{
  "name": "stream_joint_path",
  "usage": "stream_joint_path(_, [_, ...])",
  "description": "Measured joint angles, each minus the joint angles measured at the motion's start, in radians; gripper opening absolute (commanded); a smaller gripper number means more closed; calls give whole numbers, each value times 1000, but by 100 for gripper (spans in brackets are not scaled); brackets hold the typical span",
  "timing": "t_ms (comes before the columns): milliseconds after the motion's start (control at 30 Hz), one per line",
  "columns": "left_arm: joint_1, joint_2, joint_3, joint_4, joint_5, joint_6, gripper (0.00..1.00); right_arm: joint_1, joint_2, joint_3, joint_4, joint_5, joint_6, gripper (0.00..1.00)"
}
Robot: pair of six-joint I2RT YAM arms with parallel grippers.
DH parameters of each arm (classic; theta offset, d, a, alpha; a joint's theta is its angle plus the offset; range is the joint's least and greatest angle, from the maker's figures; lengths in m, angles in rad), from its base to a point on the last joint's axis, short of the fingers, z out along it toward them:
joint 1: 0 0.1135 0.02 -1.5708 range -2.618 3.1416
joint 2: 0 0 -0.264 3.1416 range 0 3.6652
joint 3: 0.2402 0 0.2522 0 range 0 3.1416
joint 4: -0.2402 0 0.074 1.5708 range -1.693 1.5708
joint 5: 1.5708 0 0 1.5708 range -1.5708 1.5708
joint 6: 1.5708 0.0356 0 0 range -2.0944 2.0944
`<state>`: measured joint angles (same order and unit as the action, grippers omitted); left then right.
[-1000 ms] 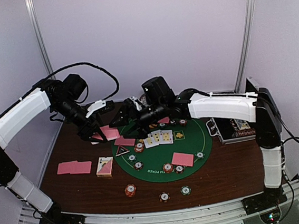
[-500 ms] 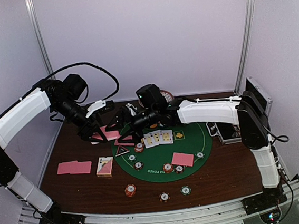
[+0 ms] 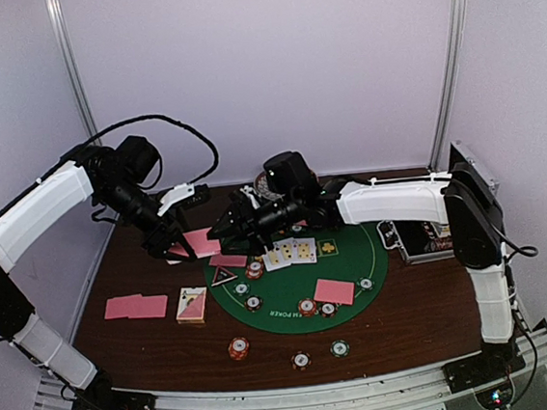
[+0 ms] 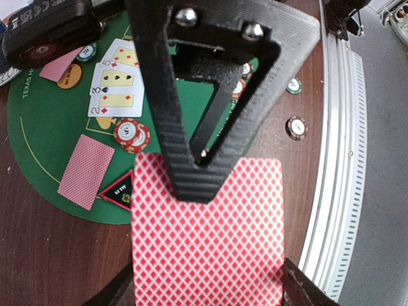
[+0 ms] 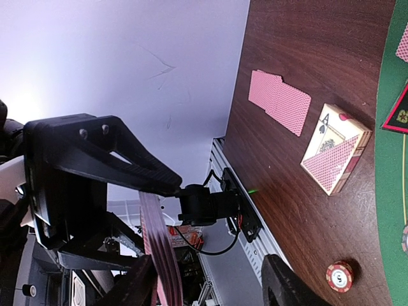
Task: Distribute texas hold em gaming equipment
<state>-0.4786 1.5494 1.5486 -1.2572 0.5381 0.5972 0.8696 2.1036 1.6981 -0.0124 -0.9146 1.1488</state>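
My left gripper [image 3: 168, 245] hangs over the table's left side, shut on a stack of pink-backed cards [image 3: 202, 241], gripped across its width [image 4: 207, 242]. My right gripper [image 3: 228, 231] reaches in from the right, open, its jaws straddling the stack's free end. One right finger [image 4: 185, 127] lies on the top card; the other stands well off the stack's edge [image 5: 159, 255]. Face-up cards [image 3: 291, 253], a face-down card [image 3: 334, 291], striped chips [image 3: 308, 307] and the black-red triangle marker [image 3: 224, 276] lie on the green mat [image 3: 356, 255].
Two pink cards [image 3: 136, 306] and a card box [image 3: 192, 305] lie on the brown table at the left. Three chips [image 3: 238, 348] [image 3: 301, 360] [image 3: 340, 348] sit near the front edge. An open case [image 3: 427, 237] stands at the right.
My right gripper has come down onto the held stack and its jaws have narrowed. The left arm and its cards have stayed put.
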Motion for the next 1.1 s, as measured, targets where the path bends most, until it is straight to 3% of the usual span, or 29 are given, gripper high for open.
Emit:
stream_joint_path(133, [0, 0, 0, 0, 1, 0, 0, -9, -23, -28, 14, -5, 9, 56])
stream_joint_path(333, [0, 0, 0, 0, 3, 0, 0, -11, -27, -44, 47, -4, 33, 72])
stream_joint_path(533, [0, 0, 0, 0, 7, 0, 0, -1, -27, -45, 81, -2, 41, 75])
stream_joint_path(800, [0, 0, 0, 0, 16, 0, 0, 18, -21, 19, 76, -14, 29, 74])
stream_joint_path(1100, [0, 0, 0, 0, 20, -1, 0, 23, 23, 71, -14, -50, -32, 56])
